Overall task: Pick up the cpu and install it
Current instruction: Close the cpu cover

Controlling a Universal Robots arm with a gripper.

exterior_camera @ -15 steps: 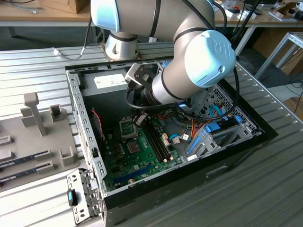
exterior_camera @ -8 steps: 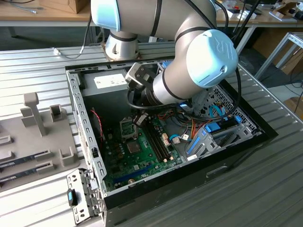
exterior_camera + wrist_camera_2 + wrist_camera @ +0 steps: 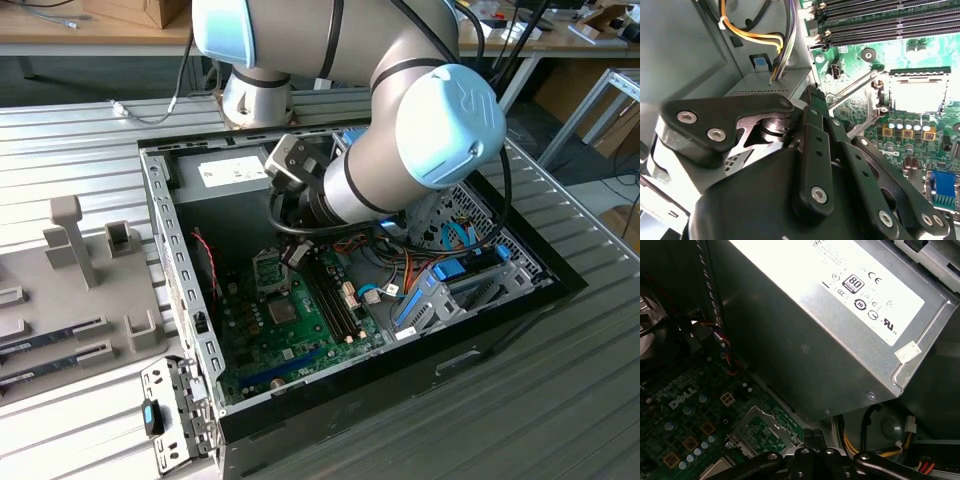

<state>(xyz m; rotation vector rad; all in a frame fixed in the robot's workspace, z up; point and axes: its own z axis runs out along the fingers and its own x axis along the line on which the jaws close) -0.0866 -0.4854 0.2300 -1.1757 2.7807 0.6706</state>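
The cpu (image 3: pixel 916 93) shows as a bright silvery square lying flat inside the socket frame on the green motherboard (image 3: pixel 875 57) in the second wrist view. In the exterior view the socket (image 3: pixel 268 270) sits in the open computer case, just below my gripper (image 3: pixel 291 254). The socket's thin metal lever (image 3: pixel 850 92) stands raised and slanted beside the cpu. My gripper (image 3: pixel 812 95) hangs close to that lever's end, fingertips together and nothing seen between them. In the first wrist view the gripper (image 3: pixel 810 437) points down beside the upright socket lid (image 3: pixel 762 427).
The grey power-supply box (image 3: pixel 830 315) stands close behind the gripper, with yellow and black cables (image 3: pixel 755 35) running past it. Memory slots (image 3: pixel 335 300) and a dark bare chip (image 3: pixel 283 310) lie near the socket. A grey fixture tray (image 3: pixel 80 290) sits outside the case on the exterior view's left.
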